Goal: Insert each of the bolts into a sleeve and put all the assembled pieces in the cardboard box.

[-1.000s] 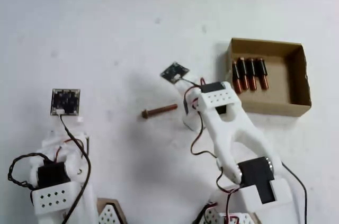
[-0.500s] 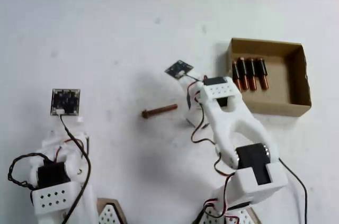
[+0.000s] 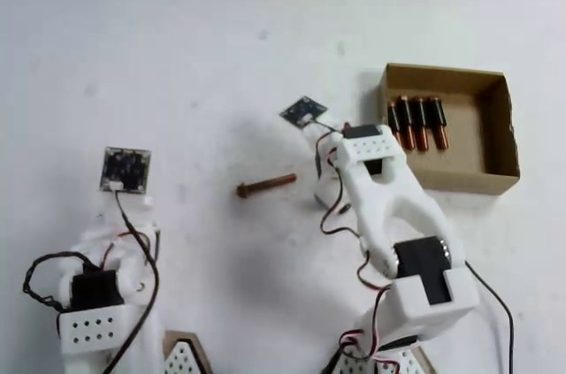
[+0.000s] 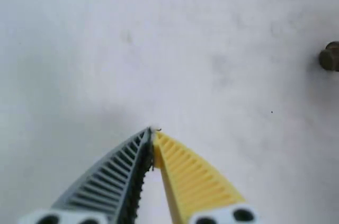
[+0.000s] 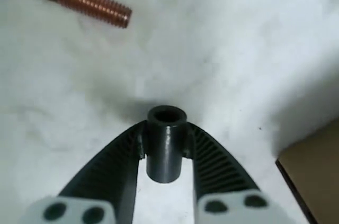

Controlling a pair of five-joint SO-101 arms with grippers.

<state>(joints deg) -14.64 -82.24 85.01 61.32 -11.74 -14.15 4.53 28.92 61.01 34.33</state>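
Sleeve: a dark sleeve point(image 5: 165, 150) is gripped upright, with its open bore turned up.
Right tool: the right tool point(image 5: 166, 128) is closed on the sleeve, which is clamped on both sides by the ribbed fingers.
Bolt: a copper-coloured bolt point(image 3: 265, 185) is laid flat on the worktop between the two arms; its threaded end is turned toward the sleeve, near it but apart.
Cardboard box: the cardboard box point(image 3: 460, 181) is set just beside the right arm, on the side away from the bolt.
Assembled pieces: four assembled pieces point(image 3: 416, 124) are lined up side by side against one inner wall of the box.
Left tool: the left tool point(image 4: 152, 131) is closed with its tips met and nothing gripped.
Worktop: a white worktop point(image 3: 177, 56) is seen under everything.
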